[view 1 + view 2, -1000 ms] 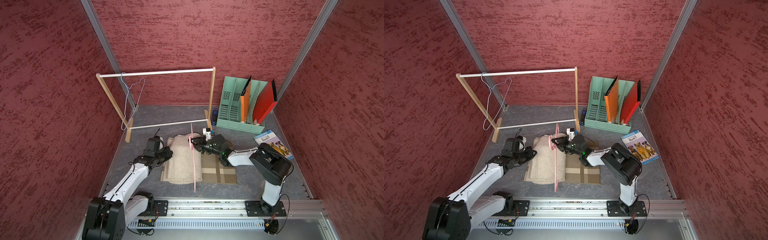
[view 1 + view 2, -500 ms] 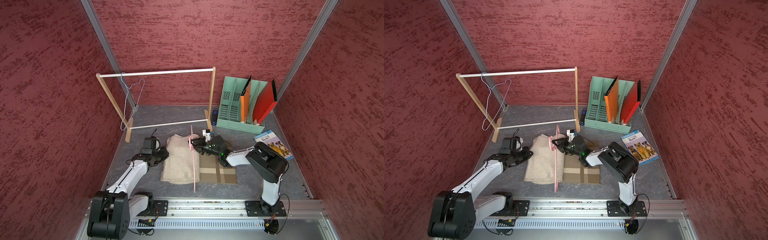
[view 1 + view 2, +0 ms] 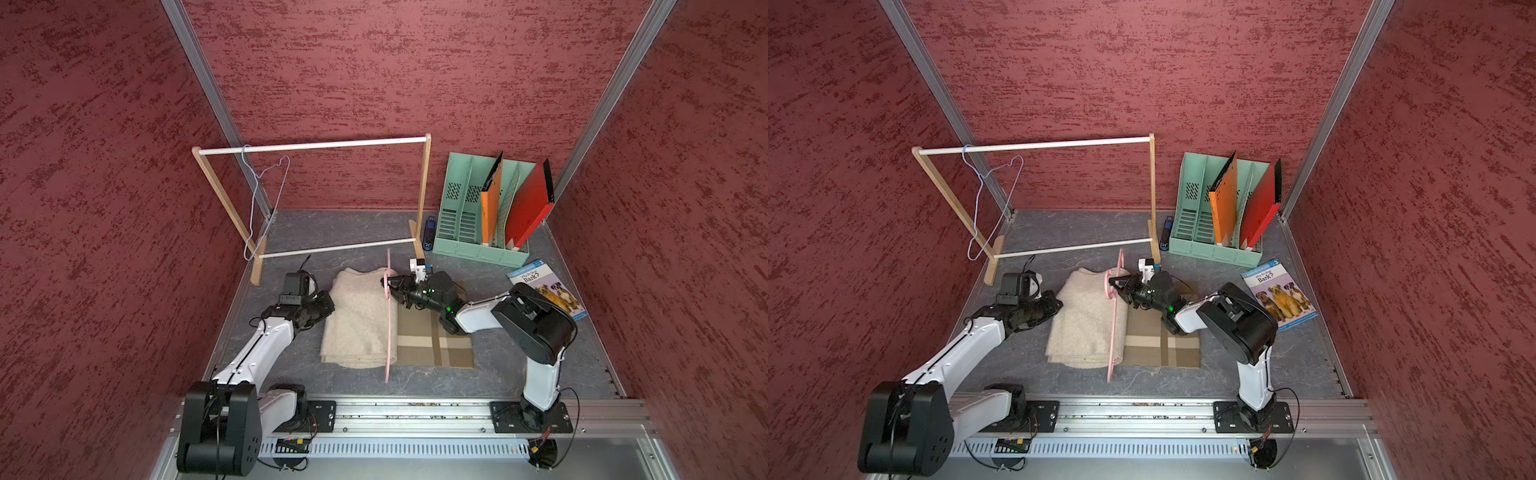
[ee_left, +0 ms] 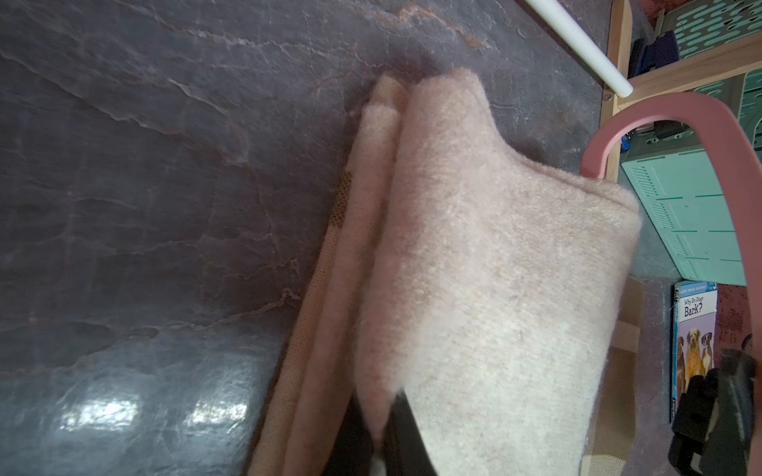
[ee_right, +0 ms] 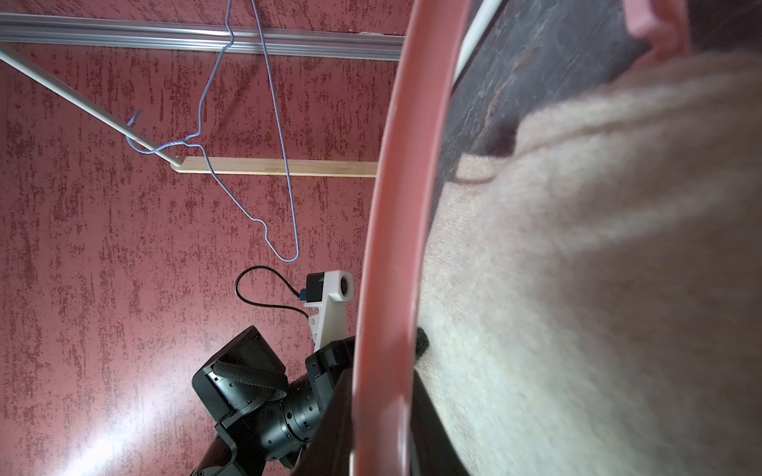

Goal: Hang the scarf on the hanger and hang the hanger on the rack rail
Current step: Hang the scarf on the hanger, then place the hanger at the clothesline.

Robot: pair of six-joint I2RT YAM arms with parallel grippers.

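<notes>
left pincer point(image 3: 329, 304): we read it as closed on the cream edge of the scarf point(image 3: 357, 320), low over the tabletop point(image 3: 498, 374).
right pincer point(image 3: 388, 286): clamped on the pink hanger point(image 3: 390, 332) near its hook.
hanger: stands on edge across the scarf.
scarf: on the tabletop, cream half on the left-arm side of the hanger, plaid half flat on the other.

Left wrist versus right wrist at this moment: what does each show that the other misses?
Only the left wrist view: the dog book and the green file organizer. Only the right wrist view: the blue wire hanger hooked on the rack's top rail, plus the left arm. Both: the beige scarf and the pink hanger, with part of the wooden rack.
</notes>
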